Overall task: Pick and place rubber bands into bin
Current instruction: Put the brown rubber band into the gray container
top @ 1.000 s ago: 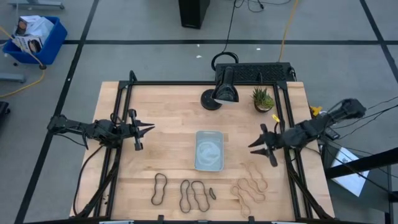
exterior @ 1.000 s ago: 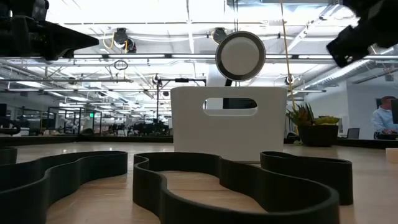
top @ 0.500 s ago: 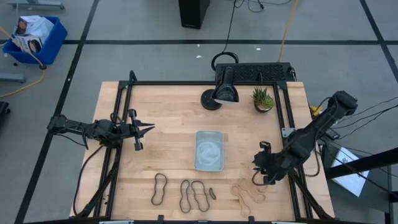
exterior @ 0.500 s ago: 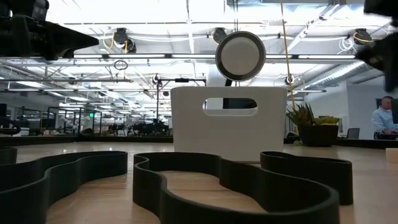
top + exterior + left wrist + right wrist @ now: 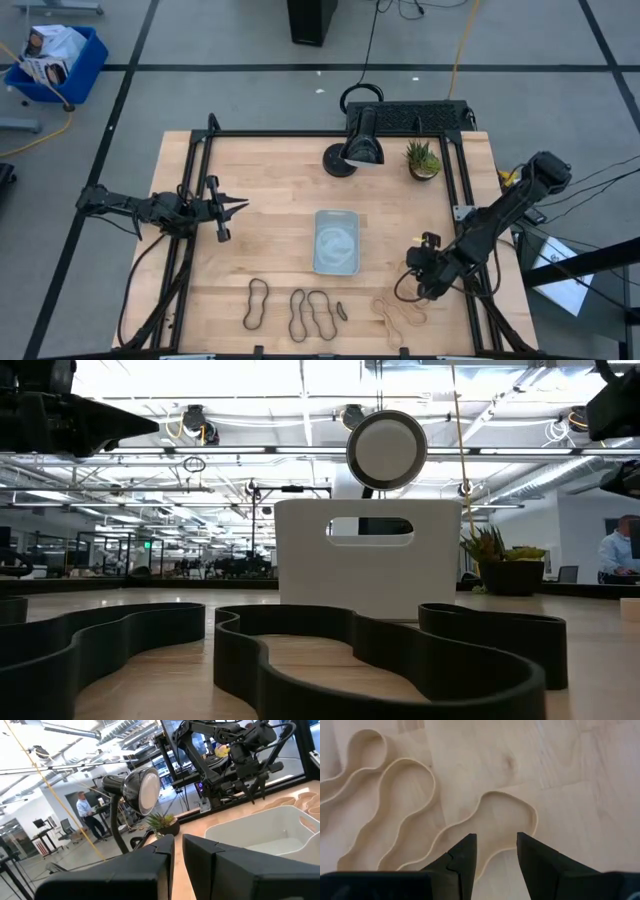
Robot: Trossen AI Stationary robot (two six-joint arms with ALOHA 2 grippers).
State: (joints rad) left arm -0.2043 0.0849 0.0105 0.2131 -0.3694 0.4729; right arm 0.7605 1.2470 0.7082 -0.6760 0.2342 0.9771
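Observation:
The pale bin lies at mid-table with a pale curl inside, and also shows in the left wrist view. Tan rubber bands lie flat at the near right. Dark bands lie near the front edge, and loom large in the low view. My right gripper is open and points down over the tan bands. Its fingers stand either side of one band's rounded end, and I see no touch. My left gripper waits slightly open at the table's left.
A black desk lamp and a small potted plant stand at the far edge. Black frame rails run along both table sides. A bright blue crate sits on the floor, off the table. A person is in the room behind.
My right gripper has gone from beside the bin's right side toward the table's near edge and down. It has tipped from a slant to pointing down over the tan bands. The bands have stayed where they were.

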